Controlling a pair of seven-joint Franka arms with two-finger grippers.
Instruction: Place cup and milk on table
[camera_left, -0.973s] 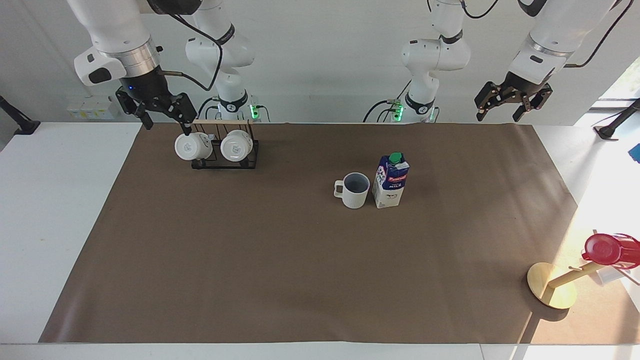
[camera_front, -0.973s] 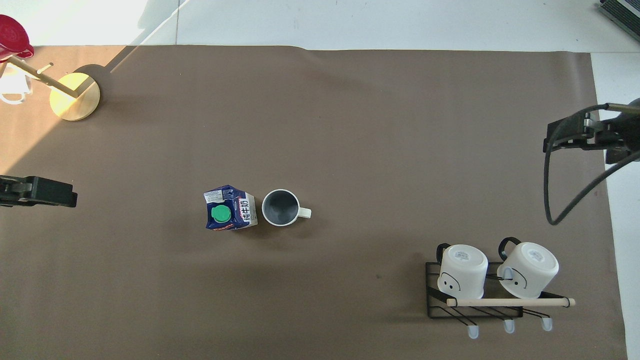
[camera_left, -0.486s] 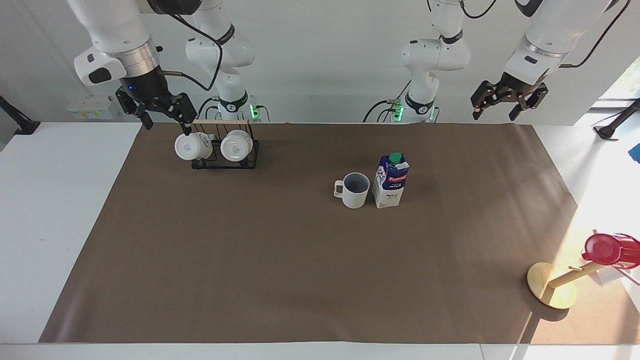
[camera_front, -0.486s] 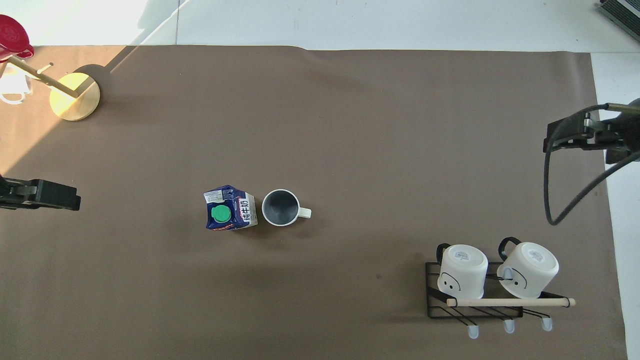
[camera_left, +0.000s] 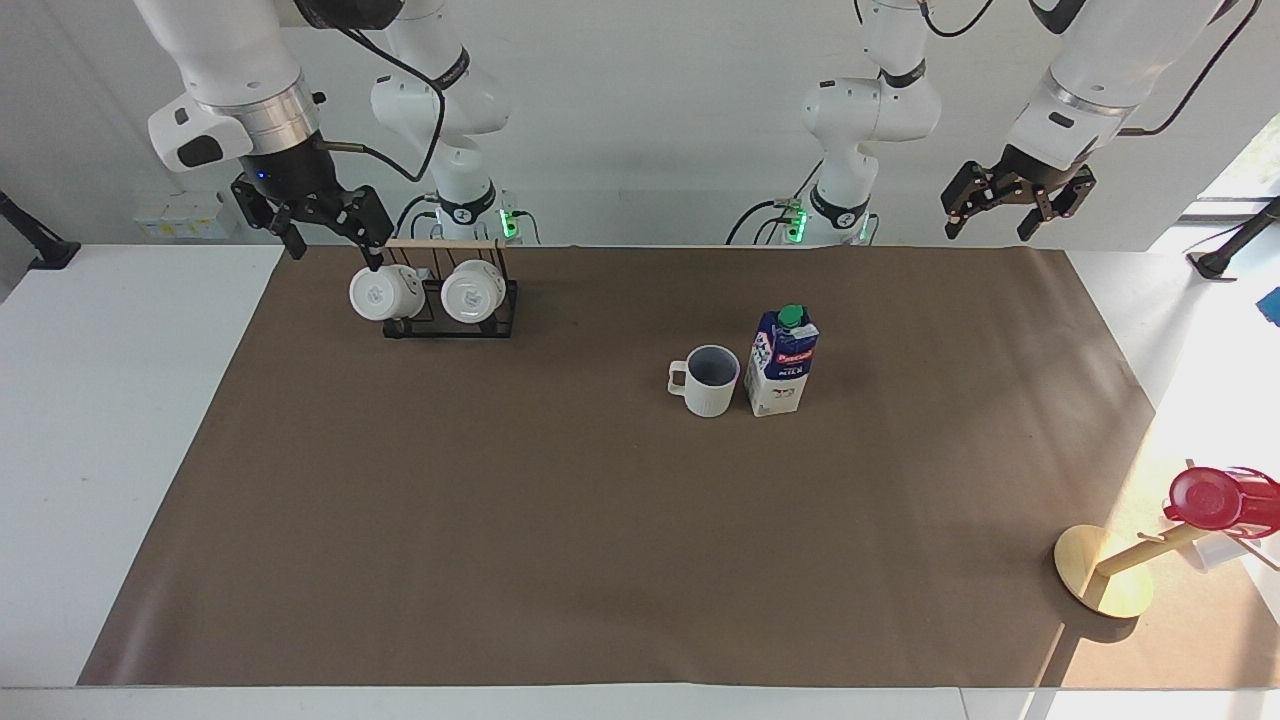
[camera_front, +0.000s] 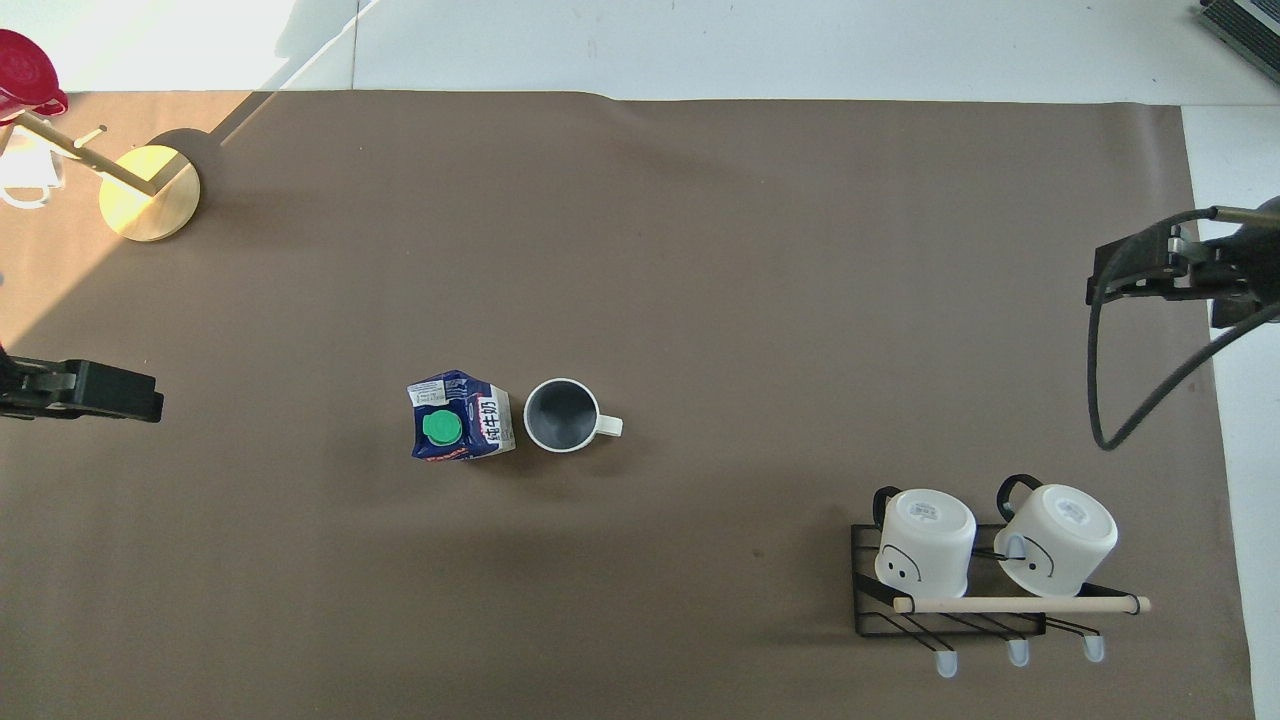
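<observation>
The cream cup (camera_left: 709, 383) (camera_front: 562, 415) stands upright on the brown paper of the table (camera_left: 560, 540) (camera_front: 760, 300), its handle toward the right arm's end. The milk (camera_left: 781, 365) (camera_front: 460, 430) stands upright right beside it, toward the left arm's end, green cap up. My left gripper (camera_left: 990, 228) (camera_front: 140, 393) hangs open in the air over the middle of the paper's edge at the left arm's end, holding nothing. My right gripper (camera_left: 335, 252) (camera_front: 1130, 275) hangs open and empty over the paper's edge at the right arm's end.
A black wire rack (camera_left: 450, 318) (camera_front: 950, 600) with a wooden bar holds two glossy white mugs (camera_left: 378, 292) (camera_front: 925, 540) close to the right arm's base. A gold-based stand (camera_left: 1100, 585) (camera_front: 150, 192) with a red object leans at the corner farthest from the right arm's base.
My left gripper has drawn back a little toward the robots. The right arm, cup and milk have not moved.
</observation>
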